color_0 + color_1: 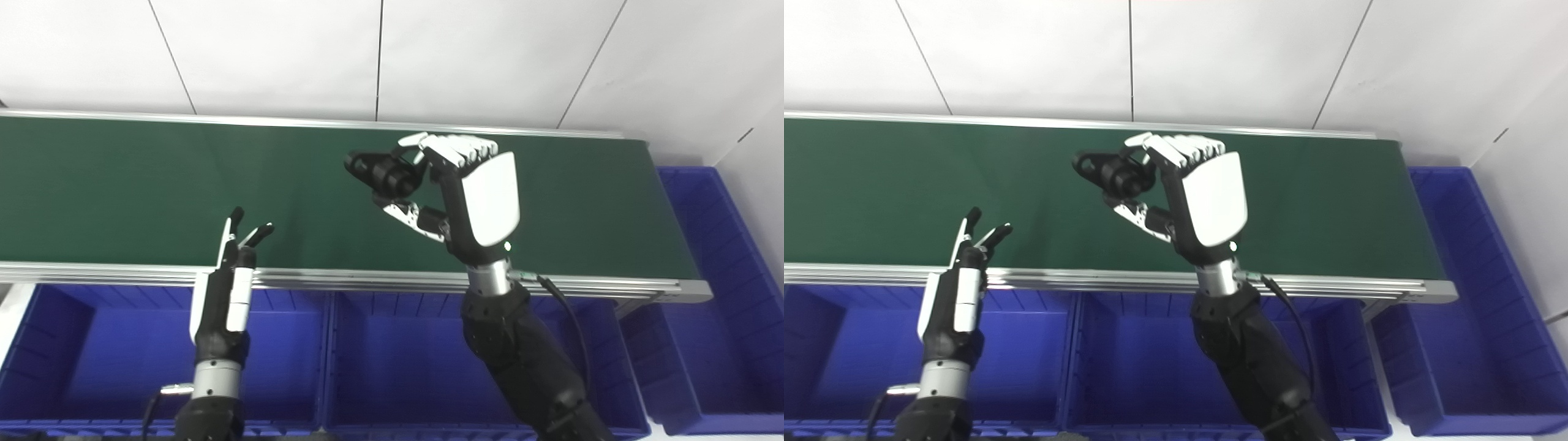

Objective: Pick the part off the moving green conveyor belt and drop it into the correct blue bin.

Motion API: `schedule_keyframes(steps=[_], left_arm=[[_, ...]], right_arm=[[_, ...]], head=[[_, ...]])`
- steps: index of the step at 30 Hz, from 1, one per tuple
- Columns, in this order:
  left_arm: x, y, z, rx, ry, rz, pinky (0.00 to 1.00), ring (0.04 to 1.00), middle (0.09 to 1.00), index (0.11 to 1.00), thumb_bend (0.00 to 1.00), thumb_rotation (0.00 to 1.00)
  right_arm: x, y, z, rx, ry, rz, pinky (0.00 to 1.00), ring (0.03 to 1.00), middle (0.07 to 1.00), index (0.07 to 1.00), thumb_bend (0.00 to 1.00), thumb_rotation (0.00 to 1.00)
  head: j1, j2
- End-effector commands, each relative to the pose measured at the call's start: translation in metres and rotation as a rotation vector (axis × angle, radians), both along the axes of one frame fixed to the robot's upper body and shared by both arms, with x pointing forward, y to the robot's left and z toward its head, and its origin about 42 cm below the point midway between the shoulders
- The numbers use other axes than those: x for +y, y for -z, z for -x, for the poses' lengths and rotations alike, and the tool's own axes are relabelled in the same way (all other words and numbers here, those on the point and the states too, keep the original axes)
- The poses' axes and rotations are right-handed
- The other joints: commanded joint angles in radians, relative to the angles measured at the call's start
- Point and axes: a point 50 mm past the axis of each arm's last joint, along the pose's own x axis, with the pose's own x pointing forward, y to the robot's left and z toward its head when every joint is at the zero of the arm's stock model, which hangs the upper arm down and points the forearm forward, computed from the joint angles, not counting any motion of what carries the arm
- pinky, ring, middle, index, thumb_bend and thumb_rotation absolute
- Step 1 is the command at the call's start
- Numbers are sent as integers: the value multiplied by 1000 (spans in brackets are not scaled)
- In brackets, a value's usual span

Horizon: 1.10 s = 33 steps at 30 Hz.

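Bare green belt (122,184) left of the right hand (465,190). Open blue bins (392,361) below, edged by the belt's metal rail (367,280).

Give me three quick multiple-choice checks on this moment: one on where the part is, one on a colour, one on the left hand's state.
1. Where is the black part?
A. Lying flat on the belt
B. Held in the right hand over the belt
C. Inside a bin

2. What colour are the bins in front of the belt?
A. Blue
B. Red
C. Grey

3. What is the left hand doing?
A. Gripping the part
B. Resting inside a bin
C. Open, holding nothing, at the belt's near edge

Answers: 1 B, fingers and thumb close on the part; 2 A, every bin visible is blue; 3 C, its fingers are spread, nothing between them.
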Motion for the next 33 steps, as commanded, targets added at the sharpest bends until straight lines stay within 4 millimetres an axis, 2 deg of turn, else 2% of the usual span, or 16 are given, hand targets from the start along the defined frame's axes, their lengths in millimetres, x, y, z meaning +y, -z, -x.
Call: schedule_keyframes(steps=[1,10,19,20,21,25,30,33], left_arm=[[0,-12,-7,-51,13,-3,1000,921,832,1000,663,1000],[0,-15,-6,-45,13,9,1000,942,831,1000,687,997],[-2,-15,-2,-51,5,0,1000,926,826,1000,655,1000],[-2,-16,-2,-53,7,3,1000,927,826,1000,646,1000],[-1,-16,-2,-52,8,4,1000,932,828,1000,655,1000],[1,-17,-1,-54,10,7,1000,938,827,1000,677,1000],[3,-19,-1,-48,17,-11,1000,941,827,1000,688,1000],[3,-19,0,-49,17,-12,1000,943,825,1000,692,1000]], right_arm=[[-5,-16,1,-71,-5,-14,126,166,260,485,501,134],[-34,-10,29,-47,34,43,119,160,257,486,500,134],[-67,25,65,41,-51,194,134,170,262,485,506,131],[-71,28,70,54,-65,219,176,227,317,485,509,131],[-74,32,76,65,-81,241,186,241,327,485,510,132],[-80,46,90,88,-125,277,163,206,289,484,510,133],[-82,62,98,130,-174,302,161,199,282,483,511,135],[-85,71,101,211,-206,350,236,284,368,484,505,138]], head=[[-8,4],[17,-25],[26,-35],[33,-34],[34,-33],[36,-28],[35,-23],[37,-24]])
